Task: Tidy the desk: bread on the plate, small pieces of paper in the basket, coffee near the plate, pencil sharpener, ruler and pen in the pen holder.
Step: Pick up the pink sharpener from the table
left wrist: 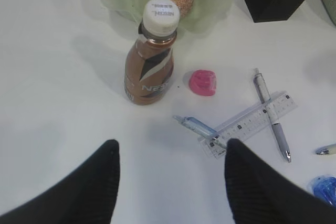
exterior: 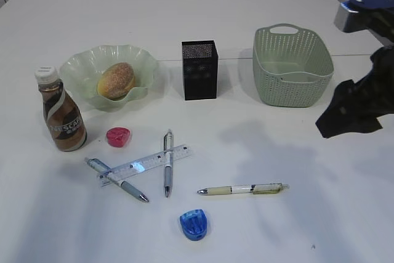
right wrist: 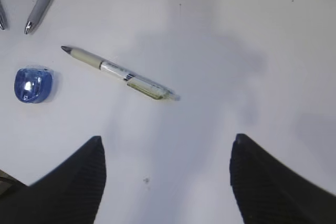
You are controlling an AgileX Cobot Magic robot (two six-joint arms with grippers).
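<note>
The bread (exterior: 117,80) lies in the wavy green plate (exterior: 79,66), and the brown coffee bottle (exterior: 62,117) stands upright just left of it. A pink pencil sharpener (exterior: 118,136) and a blue one (exterior: 193,223) sit on the desk (exterior: 308,214). The clear ruler (exterior: 148,163) lies across a blue-grey pen (exterior: 117,180) and under a grey pen (exterior: 167,163). A cream pen (exterior: 243,189) lies alone. My left gripper (left wrist: 170,148) hovers open in front of the coffee (left wrist: 152,61). My right gripper (right wrist: 167,142) is open above bare desk near the cream pen (right wrist: 118,72). No small pieces of paper show.
The black mesh pen holder (exterior: 199,69) stands at the middle back, with the pale green woven basket (exterior: 292,66) to its right. The right arm (exterior: 348,112) hangs over the desk's right side. The desk's front edge lies just beyond the blue sharpener.
</note>
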